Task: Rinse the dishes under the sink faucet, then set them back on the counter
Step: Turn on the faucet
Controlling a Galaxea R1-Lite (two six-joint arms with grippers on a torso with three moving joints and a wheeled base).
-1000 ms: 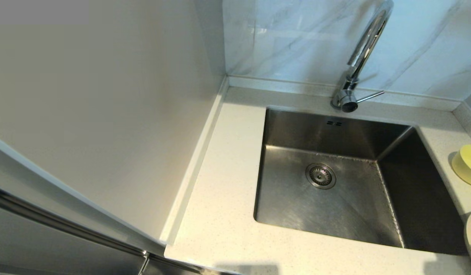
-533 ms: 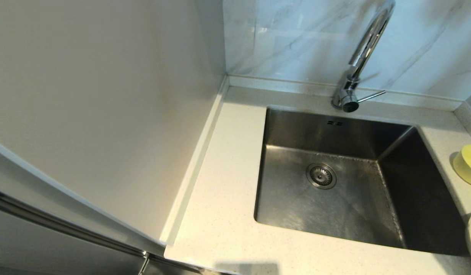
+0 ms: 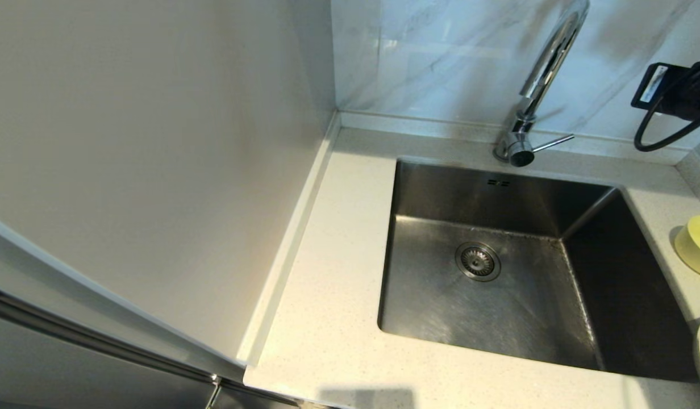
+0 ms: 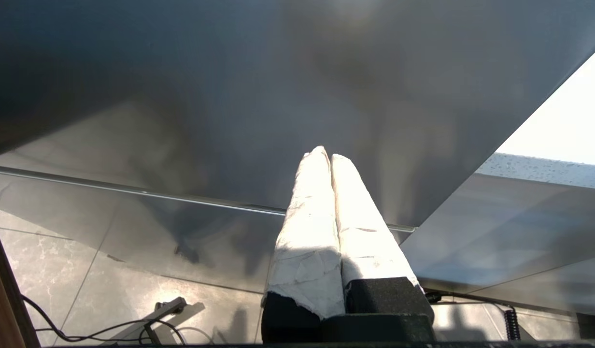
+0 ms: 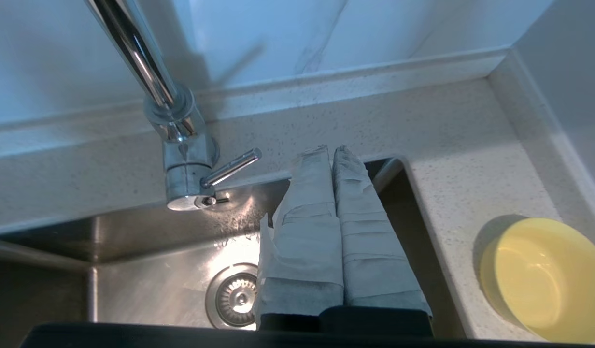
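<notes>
Fingers pressed together, the right gripper (image 5: 330,150) hangs above the sink's (image 3: 498,318) rear right corner, near the faucet lever (image 5: 230,167); its arm shows at upper right in the head view. Yellow bowl (image 3: 696,245) sits on the counter (image 3: 327,318) at right edge. Left gripper (image 4: 325,154), also closed and empty, hangs low.

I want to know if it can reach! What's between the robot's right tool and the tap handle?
Nothing. In the right wrist view the shut right tool sits beside the handle, with only bare counter and the sink edge between them.
</notes>
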